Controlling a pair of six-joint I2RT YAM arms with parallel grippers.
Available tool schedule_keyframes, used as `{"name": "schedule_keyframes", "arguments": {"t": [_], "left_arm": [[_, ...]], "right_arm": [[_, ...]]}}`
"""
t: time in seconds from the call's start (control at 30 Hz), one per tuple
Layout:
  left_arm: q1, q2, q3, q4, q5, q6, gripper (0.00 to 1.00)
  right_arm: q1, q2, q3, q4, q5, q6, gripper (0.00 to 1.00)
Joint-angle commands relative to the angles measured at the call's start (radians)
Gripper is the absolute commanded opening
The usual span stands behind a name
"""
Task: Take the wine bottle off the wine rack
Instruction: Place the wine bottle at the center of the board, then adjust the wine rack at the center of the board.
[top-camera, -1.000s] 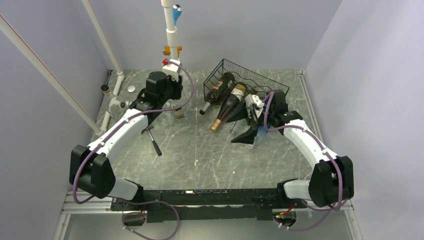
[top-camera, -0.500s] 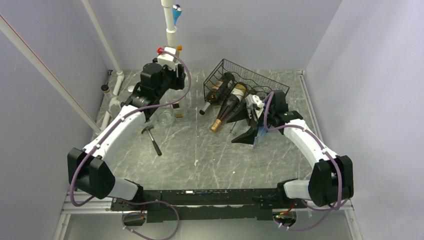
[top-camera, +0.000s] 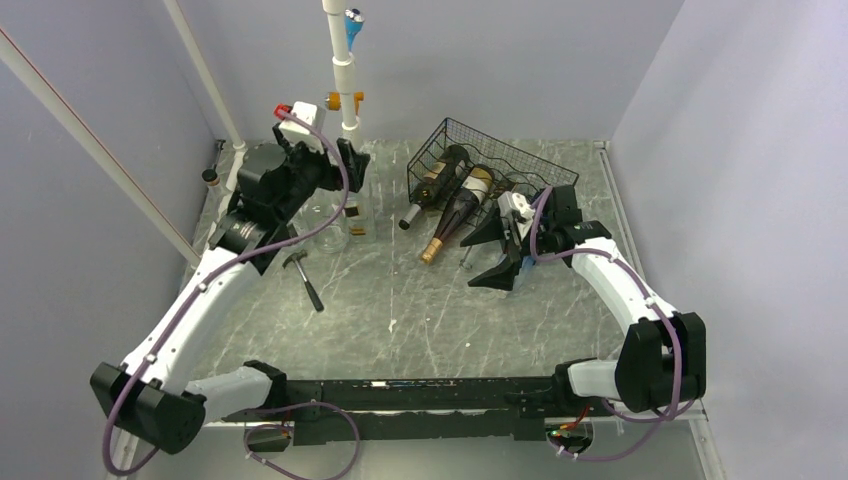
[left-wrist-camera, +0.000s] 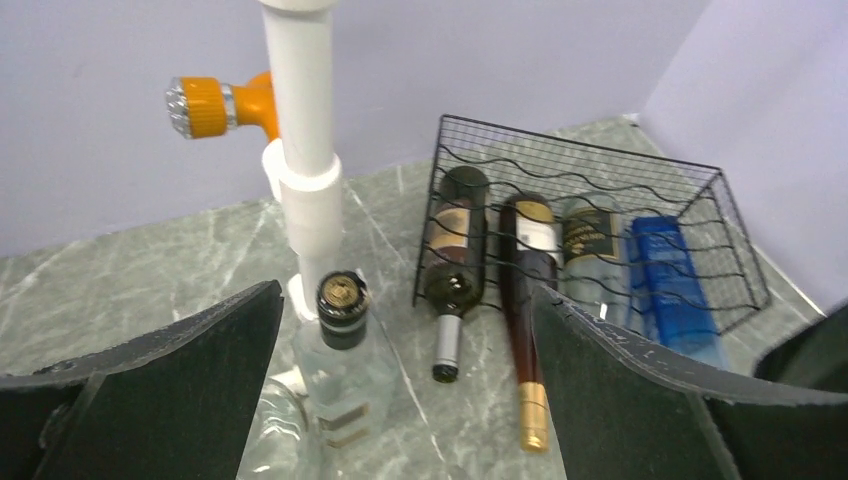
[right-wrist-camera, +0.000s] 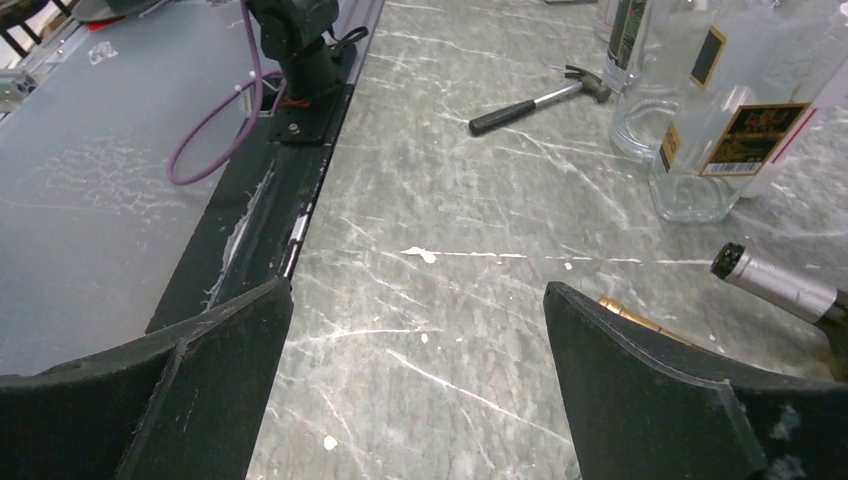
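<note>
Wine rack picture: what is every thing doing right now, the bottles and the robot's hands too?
wine rack: on the table, bottles lying in it.
dark bottle: lying in rack, neck sticking out.
gold-topped bottle: lying in rack, neck sticking out.
standing clear bottle: upright, cap on.
hammer: lying flat.
left gripper: open, empty.
right gripper: open, empty.

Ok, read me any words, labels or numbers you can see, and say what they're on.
Nothing here reads clearly.
Clear bottle: black and gold label, print blurred.
Dark bottle in the wine rack: tan label, too small.
Blue bottle in the rack: markings unreadable.
</note>
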Motion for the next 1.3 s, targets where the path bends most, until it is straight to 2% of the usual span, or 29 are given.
{"name": "schedule_keyframes", "arguments": {"t": [0.0,0.37,0.67,0.87,0.97,1.27], "left_arm": [[0.005,-0.071,-0.054,0.000,0.117,-0.078,0.99],[0.005,-0.210,-0.221,0.042,0.265,-0.181,0.99],[0.005,-0.268,-0.374,0.155,0.351,-0.335,0.99],[0.005,-0.260,-0.417,0.183,0.473,-0.357,0.99],[0.005,-0.257,-0.438,0.194,0.516,-0.365,1.00],[0.004,-0.254,-0.500,0.215,0.541,-0.378,0.99]], "right_arm": [[-0.022,-0.030,0.045,-0.033,-0.009,-0.078,1.00],[-0.106,-0.107,0.029,-0.060,0.064,-0.111,1.00],[-0.237,-0.171,0.015,-0.088,0.164,-0.111,1.00],[-0.323,-0.193,0.024,-0.073,0.283,-0.059,1.00],[-0.366,-0.191,0.030,-0.025,0.346,0.022,1.00],[-0.428,-0.181,0.000,0.105,0.652,0.136,1.00]]}}
